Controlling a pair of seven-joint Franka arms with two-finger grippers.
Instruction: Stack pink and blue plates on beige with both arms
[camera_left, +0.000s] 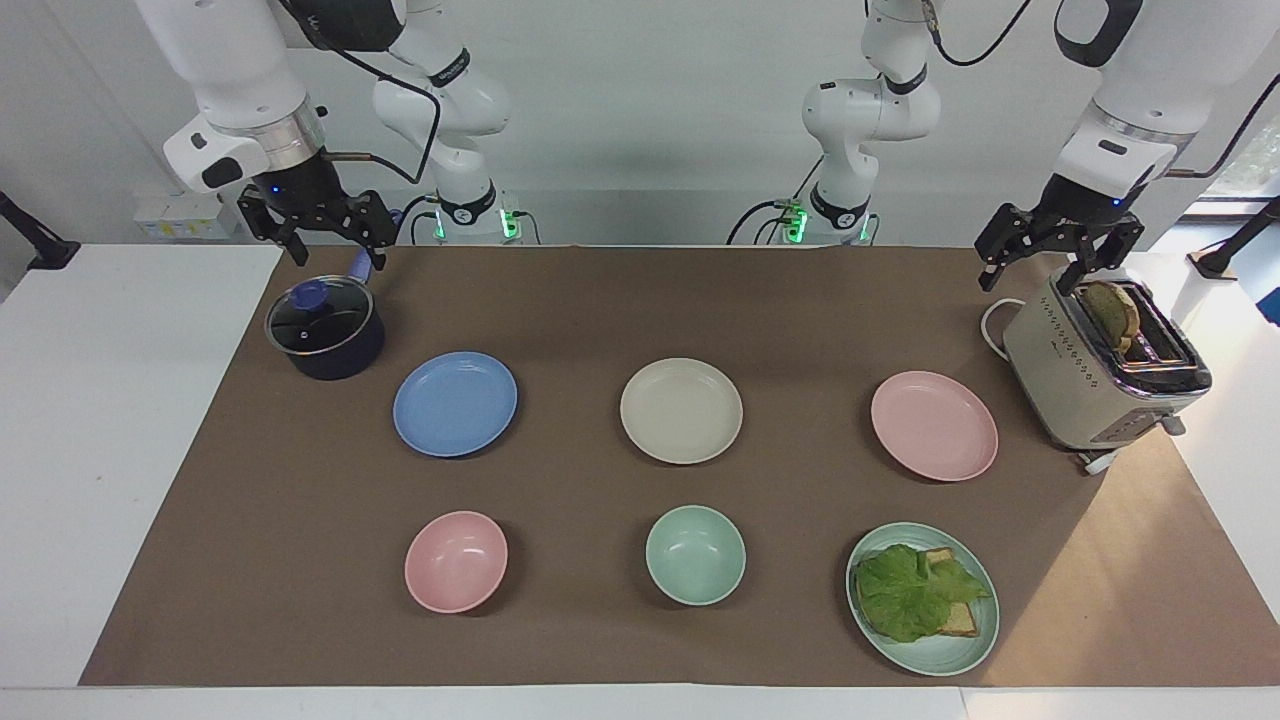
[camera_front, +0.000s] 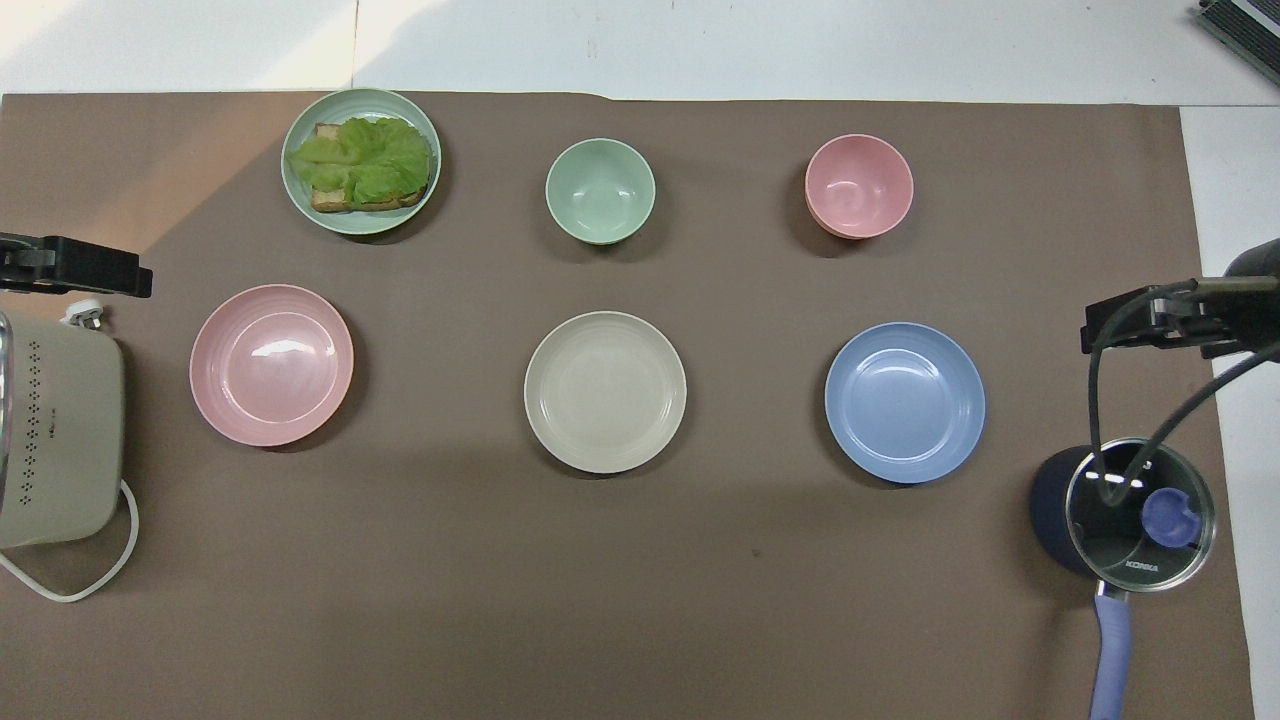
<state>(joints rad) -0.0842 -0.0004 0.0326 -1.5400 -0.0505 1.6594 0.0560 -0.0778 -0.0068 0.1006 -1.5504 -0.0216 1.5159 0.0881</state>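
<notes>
Plates: three of equal size lie in one row across the middle of the brown-papered tabletop (camera_left: 560, 300), none stacked yet.
Beige plate (camera_left: 681, 411): centre of the row, bare, lying flat; this is the base of the stack.
Blue plate (camera_left: 455, 403): same row, toward the right arm's end of the tabletop, well apart from the beige plate, near the lidded saucepan (camera_left: 325, 328).
Pink plate (camera_left: 934, 425): same row, toward the left arm's end, near the toaster (camera_left: 1105, 370), which has a slice of bread standing up in a slot.
Right pincer (camera_left: 318, 222): fingers apart, holding nothing, raised over the saucepan at the tabletop's corner nearest the robots.
Left pincer (camera_left: 1060, 245): fingers apart, holding nothing, raised over the toaster at the other corner nearest the robots.
Step in hand (judgement): nothing begun; each arm has yet to reach for the plate on its own side.
How to do it well: plates are shallow and lie flat, so take each by the rim, one finger over the lip and one under its edge. Lift level. Bring one plate at a time over the beige plate, centre it, lower until the rims nest, then let go; the second arm should hold off until the first is out of the way.
Not to be touched: pink bowl (camera_left: 456, 561), green bowl (camera_left: 695, 554), and the pale green plate (camera_left: 924, 598) with lettuce on bread, all in the row toward the tabletop edge farthest from the robots.
Risk (judgement): the saucepan handle and the toaster stand close under the pincers' starting points; go up and clear before descending.
</notes>
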